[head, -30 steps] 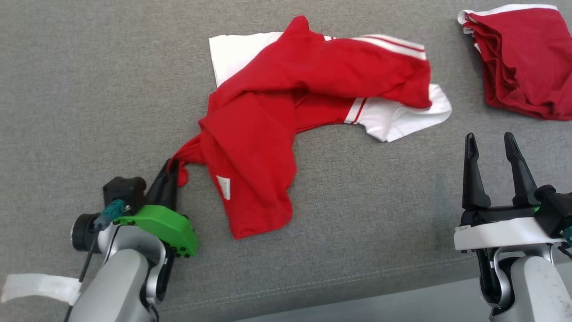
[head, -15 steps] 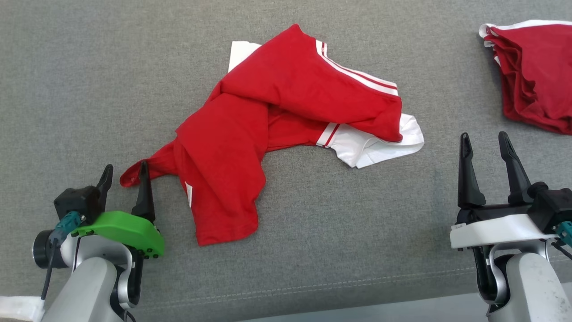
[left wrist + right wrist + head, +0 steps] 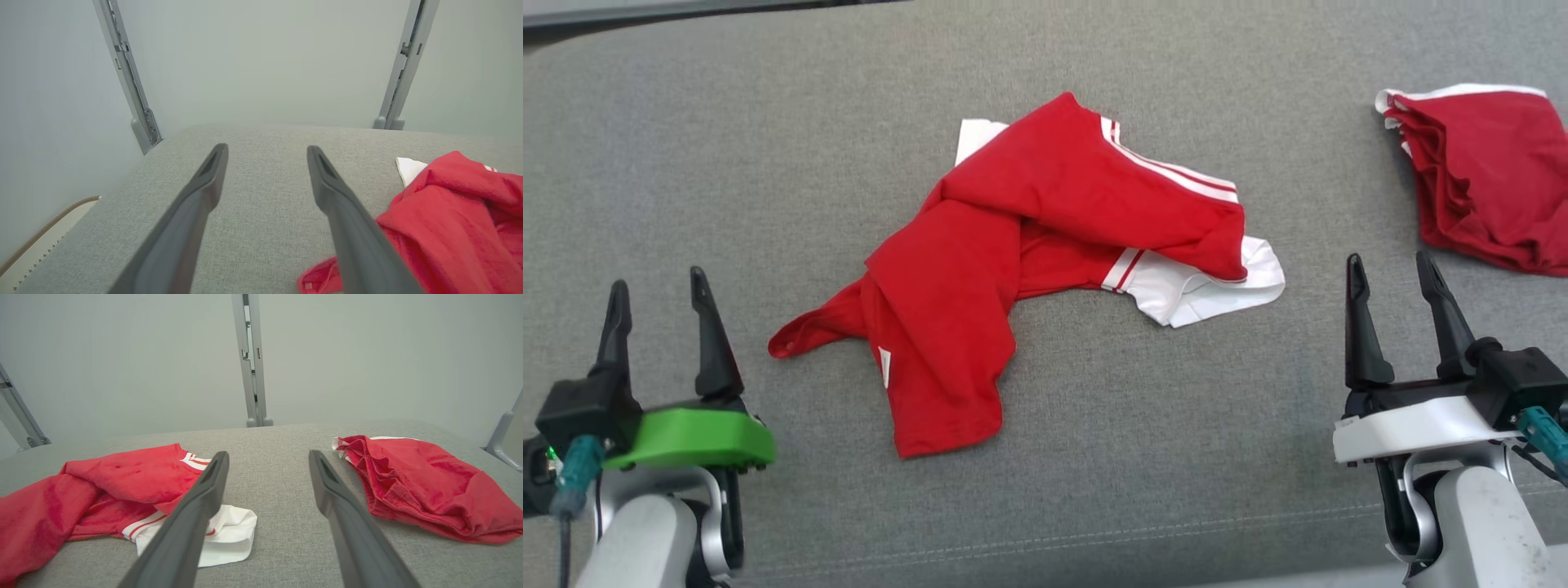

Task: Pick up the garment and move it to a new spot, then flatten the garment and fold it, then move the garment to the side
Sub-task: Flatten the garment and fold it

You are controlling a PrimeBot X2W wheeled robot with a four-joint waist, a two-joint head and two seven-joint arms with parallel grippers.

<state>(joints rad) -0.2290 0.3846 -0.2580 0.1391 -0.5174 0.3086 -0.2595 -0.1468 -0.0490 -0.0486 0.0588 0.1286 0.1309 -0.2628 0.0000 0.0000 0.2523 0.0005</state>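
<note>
L claw, now spread, has released crumpled red-and-white fabric garment; R claw spread too. Move prob. done; flattening next.

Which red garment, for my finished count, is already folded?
The far-right red garment, a compact layered stack; the centre red-and-white shirt lies crumpled and sprawled.

The head camera is looking down on the cushion. Both wrist cameras are looking low across it, sharing the garment.
</note>
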